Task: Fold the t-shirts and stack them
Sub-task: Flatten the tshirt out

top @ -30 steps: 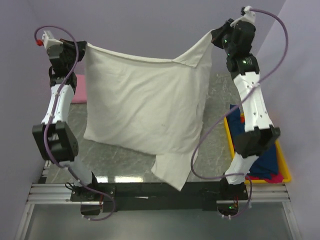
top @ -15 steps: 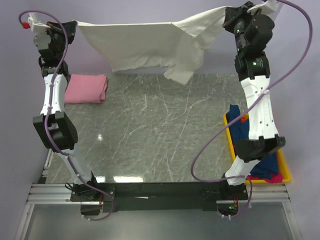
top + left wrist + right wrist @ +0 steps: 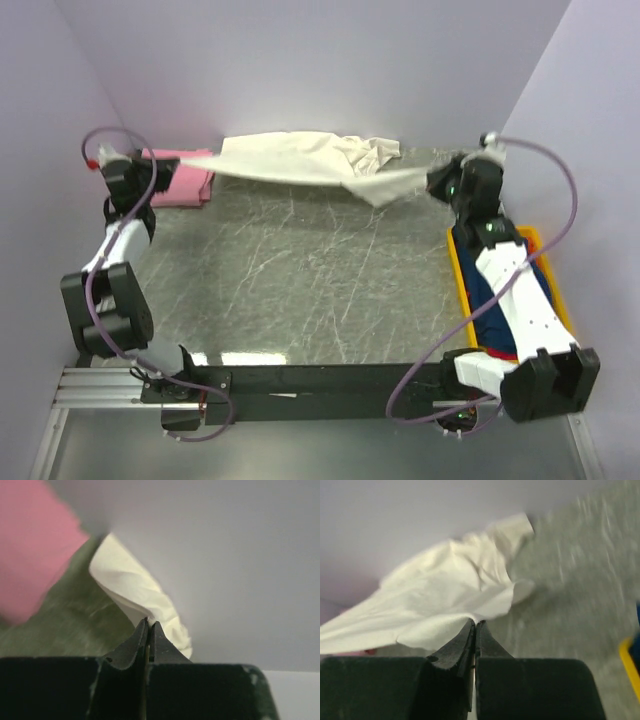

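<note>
Lilac walls box in a grey marbled table, where a cream-white t-shirt lies bunched along the far edge against the back wall, stretched between two robot arms. The left tool is clenched on one end of the cloth, just beside a folded pink t-shirt in the far-left corner. The right tool is clenched on the other end, near the far end of a yellow bin at the table's right side. The step in hand looks to be spreading the shirt flat for folding. It would go best with both tools held low and level and drawn toward the near edge at the same pace, so the cloth is taut enough for the crumpled body to unroll without twisting, and clear of the pink shirt. By count: one cream shirt, one pink, and one bin showing dark blue fabric and a sliver of magenta. How many garments the bin holds cannot be told.
</note>
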`<state>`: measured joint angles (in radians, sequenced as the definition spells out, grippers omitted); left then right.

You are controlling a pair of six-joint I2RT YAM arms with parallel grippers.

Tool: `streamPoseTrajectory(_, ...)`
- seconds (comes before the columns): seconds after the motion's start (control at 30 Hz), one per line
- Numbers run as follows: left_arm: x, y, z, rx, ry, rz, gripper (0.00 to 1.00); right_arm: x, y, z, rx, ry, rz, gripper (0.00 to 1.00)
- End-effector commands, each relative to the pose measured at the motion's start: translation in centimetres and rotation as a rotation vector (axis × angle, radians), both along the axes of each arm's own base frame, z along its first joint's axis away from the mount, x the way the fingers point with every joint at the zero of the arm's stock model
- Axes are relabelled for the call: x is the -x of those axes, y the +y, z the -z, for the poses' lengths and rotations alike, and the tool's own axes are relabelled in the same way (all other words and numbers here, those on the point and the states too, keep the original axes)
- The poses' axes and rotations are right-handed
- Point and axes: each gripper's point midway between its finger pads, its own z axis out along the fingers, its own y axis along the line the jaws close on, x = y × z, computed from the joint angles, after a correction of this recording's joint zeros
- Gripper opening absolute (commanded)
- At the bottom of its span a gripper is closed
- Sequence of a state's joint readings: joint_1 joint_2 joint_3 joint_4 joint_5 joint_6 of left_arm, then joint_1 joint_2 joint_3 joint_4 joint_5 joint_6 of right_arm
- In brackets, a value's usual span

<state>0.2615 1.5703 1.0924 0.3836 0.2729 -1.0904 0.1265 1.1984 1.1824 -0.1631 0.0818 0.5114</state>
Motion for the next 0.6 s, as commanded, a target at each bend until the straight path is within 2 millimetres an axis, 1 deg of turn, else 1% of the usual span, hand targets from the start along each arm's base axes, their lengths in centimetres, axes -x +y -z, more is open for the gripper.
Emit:
streamPoseTrajectory(0.0,4.0,1.2,2.2,0.046,0.073,-0.115,0.01,4.9,-0.3,3.6,-0.073,0.056,0.012,0.00)
streamPoseTrajectory(0.03,5.2,1.4,2.5,0.058,0.091,-0.152,0.01,6.0,0.0,4.9,-0.086,0.087,-0.004,0.00)
streamPoseTrajectory(0.07,6.9,1.4,6.3,0.082,0.209,-0.176,0.01,6.9,0.0,6.3,-0.089,0.116,-0.003,0.00)
streamPoseTrajectory(0.1,8.0,1.5,7.8,0.093,0.265,-0.199,0.01,8.8,-0.1,8.9,-0.087,0.179,-0.001,0.00)
streamPoseTrajectory(0.13,9.2,1.7,8.0,0.106,0.288,-0.234,0.01,9.8,0.0,10.1,-0.099,0.207,-0.002,0.00)
streamPoseTrajectory(0.17,10.9,1.8,10.8,0.112,0.360,-0.274,0.01,10.7,0.3,11.2,-0.108,0.232,-0.017,0.00)
streamPoseTrajectory(0.2,12.3,1.8,12.3,0.120,0.412,-0.301,0.01,12.4,0.3,13.3,-0.120,0.277,-0.016,0.00)
streamPoseTrajectory(0.23,13.3,1.6,11.6,0.127,0.388,-0.307,0.01,13.3,0.7,14.1,-0.146,0.295,-0.025,0.00)
streamPoseTrajectory(0.27,14.9,1.9,13.7,0.119,0.426,-0.345,0.01,14.1,1.4,14.8,-0.169,0.310,-0.060,0.00)
streamPoseTrajectory(0.3,16.1,1.8,13.7,0.118,0.423,-0.361,0.01,15.2,1.6,15.9,-0.181,0.330,-0.066,0.00)
streamPoseTrajectory(0.33,16.8,1.9,14.1,0.111,0.428,-0.372,0.01,15.8,2.2,16.4,-0.196,0.342,-0.082,0.00)
streamPoseTrajectory(0.37,17.6,1.9,15.1,0.105,0.446,-0.389,0.01,16.2,2.3,16.7,-0.195,0.347,-0.083,0.00)
streamPoseTrajectory(0.4,18.0,2.0,14.8,0.096,0.435,-0.392,0.01,16.5,2.5,16.8,-0.195,0.352,-0.086,0.00)
streamPoseTrajectory(0.43,18.2,2.0,15.1,0.092,0.440,-0.395,0.01,16.6,3.0,16.8,-0.194,0.355,-0.101,0.00)
streamPoseTrajectory(0.47,18.2,2.1,15.2,0.089,0.444,-0.400,0.01,16.4,2.9,16.7,-0.188,0.351,-0.093,0.00)
streamPoseTrajectory(0.5,18.1,1.9,15.4,0.090,0.450,-0.390,0.01,15.7,2.9,16.4,-0.173,0.351,-0.082,0.00)
streamPoseTrajectory(0.57,17.3,2.2,15.1,0.086,0.446,-0.391,0.01,14.8,3.0,16.1,-0.150,0.360,-0.075,0.00)
